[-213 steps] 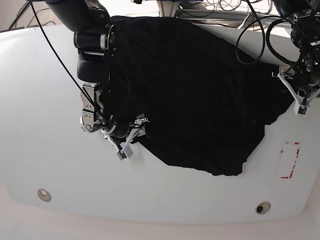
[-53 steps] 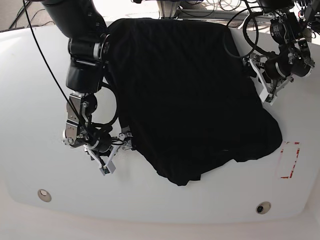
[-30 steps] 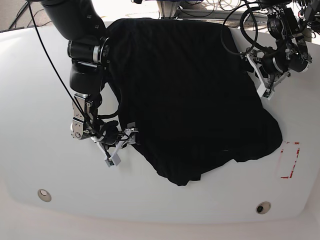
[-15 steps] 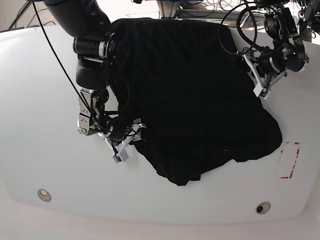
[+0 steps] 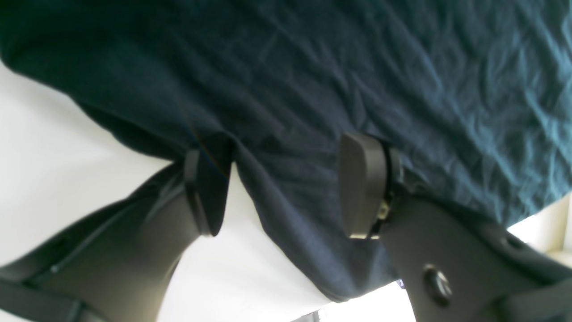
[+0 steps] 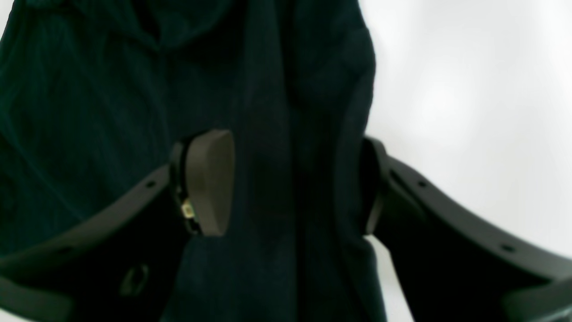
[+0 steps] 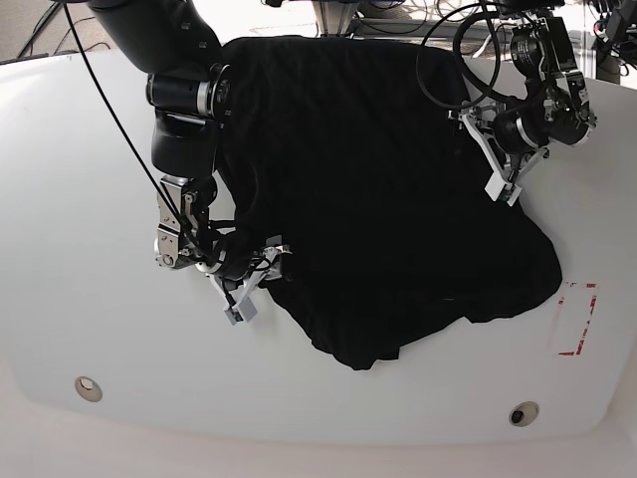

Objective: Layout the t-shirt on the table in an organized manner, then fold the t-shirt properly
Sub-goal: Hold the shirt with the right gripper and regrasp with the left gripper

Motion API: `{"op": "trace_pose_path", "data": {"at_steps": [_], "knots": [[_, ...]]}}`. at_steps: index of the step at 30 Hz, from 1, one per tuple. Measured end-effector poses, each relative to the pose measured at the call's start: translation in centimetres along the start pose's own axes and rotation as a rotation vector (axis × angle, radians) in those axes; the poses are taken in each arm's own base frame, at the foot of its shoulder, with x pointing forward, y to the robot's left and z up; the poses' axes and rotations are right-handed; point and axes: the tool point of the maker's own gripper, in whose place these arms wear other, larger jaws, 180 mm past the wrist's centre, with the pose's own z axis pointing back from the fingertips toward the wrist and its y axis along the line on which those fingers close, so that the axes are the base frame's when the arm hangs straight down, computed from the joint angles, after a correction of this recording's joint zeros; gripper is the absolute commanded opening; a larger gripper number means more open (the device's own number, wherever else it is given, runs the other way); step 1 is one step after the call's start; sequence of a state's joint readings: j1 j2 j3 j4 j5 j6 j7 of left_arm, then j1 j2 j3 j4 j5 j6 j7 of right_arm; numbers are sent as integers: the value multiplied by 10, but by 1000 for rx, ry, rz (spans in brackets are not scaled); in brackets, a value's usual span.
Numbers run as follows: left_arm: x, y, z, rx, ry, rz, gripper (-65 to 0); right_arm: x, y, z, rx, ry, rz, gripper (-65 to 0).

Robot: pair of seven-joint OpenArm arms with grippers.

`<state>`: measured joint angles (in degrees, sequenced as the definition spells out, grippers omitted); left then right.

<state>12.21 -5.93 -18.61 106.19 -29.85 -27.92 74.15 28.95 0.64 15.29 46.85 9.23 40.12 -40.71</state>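
The black t-shirt (image 7: 378, 199) lies spread and rumpled on the white table (image 7: 80, 149), with its near edge bunched. My right gripper (image 7: 254, 282) is at the shirt's lower left edge. In the right wrist view its fingers (image 6: 208, 179) stand apart, with a fold of the t-shirt (image 6: 290, 156) running between them, so this right gripper (image 6: 288, 183) is open. My left gripper (image 7: 495, 164) sits at the shirt's upper right edge. In the left wrist view the left gripper (image 5: 283, 192) is open, straddling the hem of the t-shirt (image 5: 313, 67).
A red tape rectangle (image 7: 576, 319) marks the table near the right front. Two small round holes (image 7: 88, 387) (image 7: 523, 412) sit near the front edge. Cables hang behind the table by both arms.
The right gripper stayed at the shirt's edge and its jaws narrowed. The left gripper moved left onto the shirt's right edge. The shirt itself has shifted on its right and near sides.
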Motion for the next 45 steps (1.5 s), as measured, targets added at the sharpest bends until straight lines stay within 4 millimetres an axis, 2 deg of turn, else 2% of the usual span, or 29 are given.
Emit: {"op": "trace_pose_path", "data": {"at_steps": [8, 19, 29, 32, 34, 36, 37, 38, 39, 41, 42, 45], "knots": [[-17, 4, -11, -14, 53, 50, -292, 1, 0, 0, -1, -2, 2, -285], [-20, 8, -11, 2, 60, 103, -292, -2, 0, 1, -3, 16, 6, -285], [-20, 7, -20, -30, 52, 139, -300, -2, 0, 1, -3, 18, 6, -285], [-20, 7, -20, -31, 49, 140, -356, -2, 0, 1, -2, 18, 7, -289], [-20, 7, -20, -31, 48, 142, -421, -2, 0, 1, -3, 17, 6, -308], [-21, 8, -22, -33, 51, 148, -497, -2, 0, 2, -3, 17, 7, -365], [-21, 9, -24, -34, 51, 153, -539, -2, 0, 1, -3, 18, 6, -428], [-20, 9, -25, -37, 47, 156, -550, -2, 0, 2, -4, 19, 7, -452], [-20, 9, -26, -40, 43, 162, -574, -3, 0, 2, -4, 23, 6, -533], [-14, 10, -29, -49, 31, 169, -582, -6, -1, 2, -7, 35, 8, -625], [-13, 10, -31, -54, 28, 175, -586, -7, -2, 2, -9, 38, 9, -650], [-3, 12, -36, -68, 5, 189, -587, -10, -2, 1, -8, 47, 5, -629]]}}
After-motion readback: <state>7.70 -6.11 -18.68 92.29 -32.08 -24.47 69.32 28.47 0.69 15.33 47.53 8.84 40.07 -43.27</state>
